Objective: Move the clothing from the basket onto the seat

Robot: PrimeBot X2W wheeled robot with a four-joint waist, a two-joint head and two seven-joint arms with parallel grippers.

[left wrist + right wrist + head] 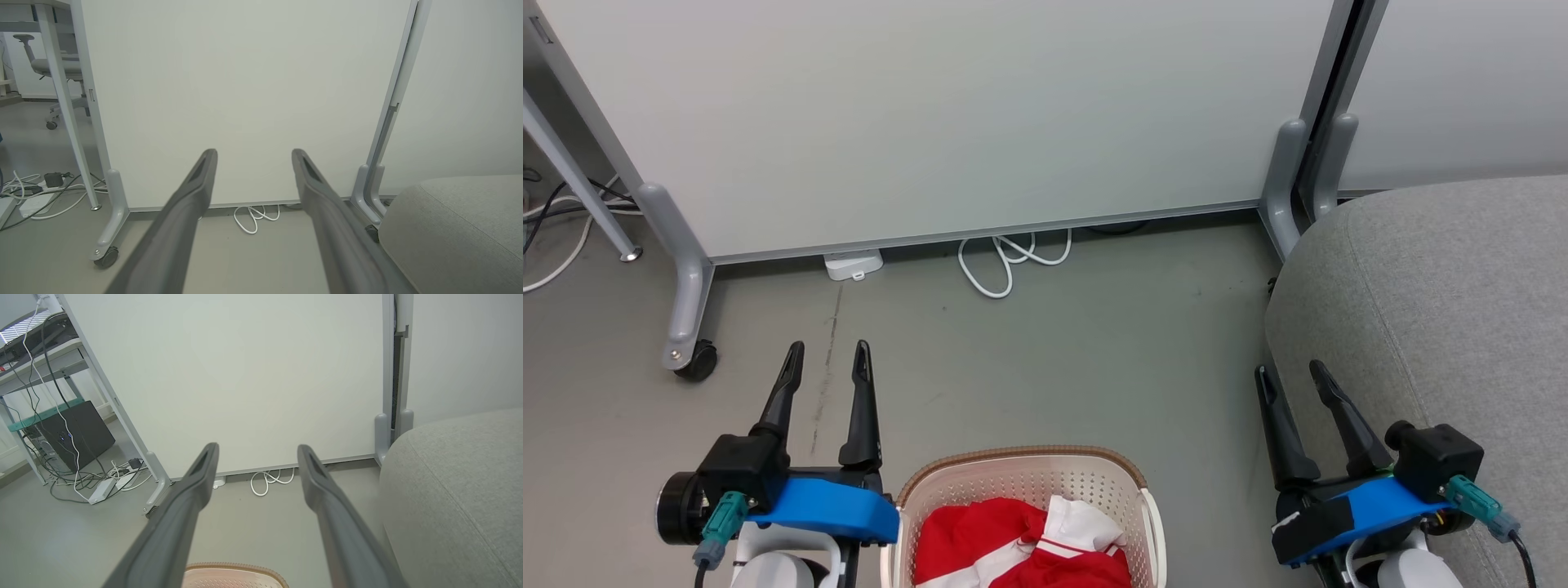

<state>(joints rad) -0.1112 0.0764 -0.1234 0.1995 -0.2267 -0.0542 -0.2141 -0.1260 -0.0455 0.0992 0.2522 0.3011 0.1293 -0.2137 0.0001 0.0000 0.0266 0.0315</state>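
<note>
Left end effector [829, 351] and right end effector [1289, 371] hang released, empty; basket [1021, 452] of red clothing [980, 539] sits between them, seat [1445, 310] beside the right

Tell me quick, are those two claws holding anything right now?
Left claw: open, holding nothing.
Right claw: open, holding nothing.

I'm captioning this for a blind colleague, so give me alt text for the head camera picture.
A cream laundry basket holding red and white clothing stands on the floor at bottom centre, flanked by the robot's open left gripper and open right gripper. A grey seat is at right, a white partition behind.
</note>
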